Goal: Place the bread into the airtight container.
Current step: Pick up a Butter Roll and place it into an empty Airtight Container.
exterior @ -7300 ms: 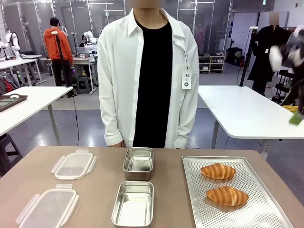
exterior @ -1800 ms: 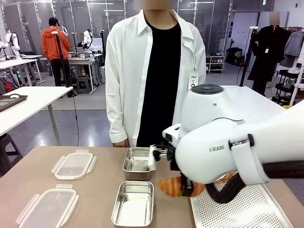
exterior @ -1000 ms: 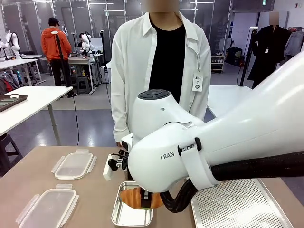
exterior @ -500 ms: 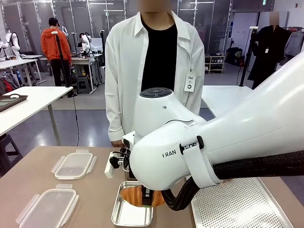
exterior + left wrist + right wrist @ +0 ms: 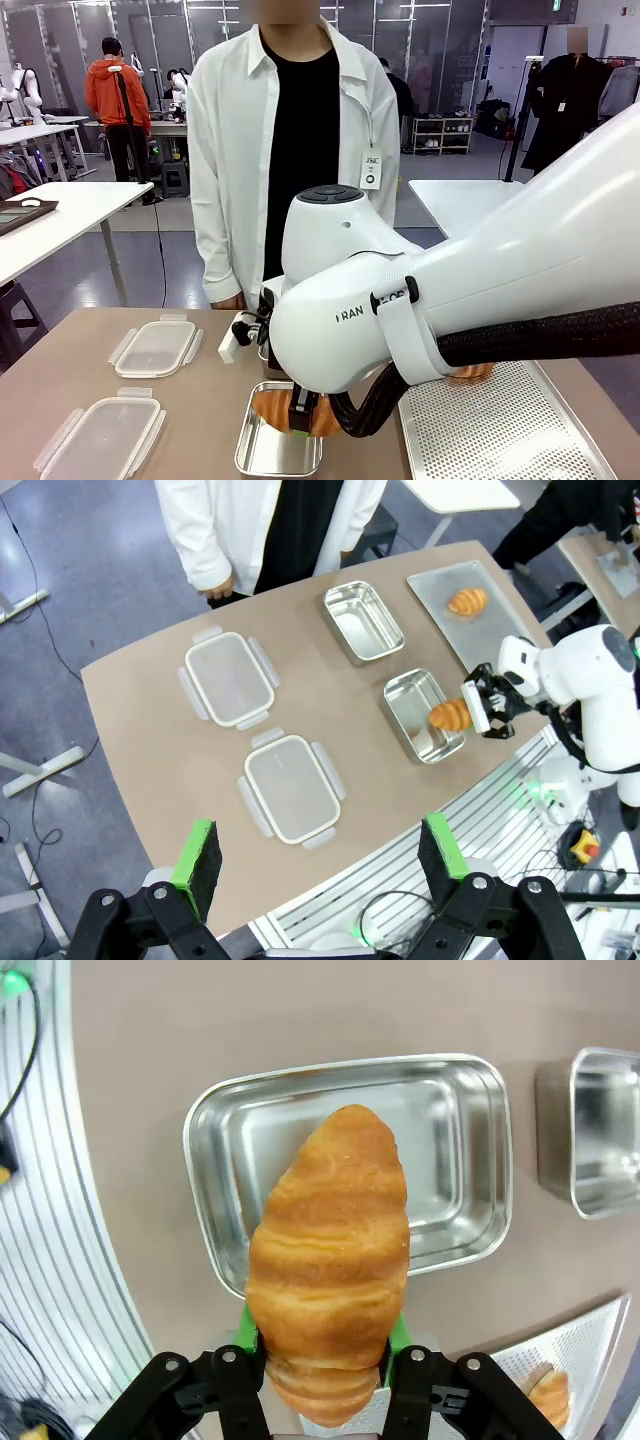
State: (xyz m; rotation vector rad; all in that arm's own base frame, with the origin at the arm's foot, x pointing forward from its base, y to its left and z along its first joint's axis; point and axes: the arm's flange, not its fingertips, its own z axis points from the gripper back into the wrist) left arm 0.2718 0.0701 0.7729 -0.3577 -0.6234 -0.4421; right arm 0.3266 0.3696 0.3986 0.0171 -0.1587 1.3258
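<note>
Right now the golden-brown croissant bread [image 5: 328, 1260] hangs clamped in your right gripper [image 5: 322, 1338] over the near rectangular steel container [image 5: 450, 1130]. Its long axis lies crosswise to the container's, so I'd turn it before lowering. Your left gripper [image 5: 318, 852] is spread wide, well apart.

The right arm [image 5: 450, 290] covers most of the bread [image 5: 472, 372] on the tray [image 5: 500, 430].

Bread [image 5: 328, 1260] hangs over near container [image 5: 450, 1160], lids [image 5: 155, 347] leftward.

Glossy white right arm [image 5: 480, 290] with black strap [image 5: 392, 322] and cable [image 5: 520, 338]; its black gripper [image 5: 322, 1345] has green pads [image 5: 244, 1324].
</note>
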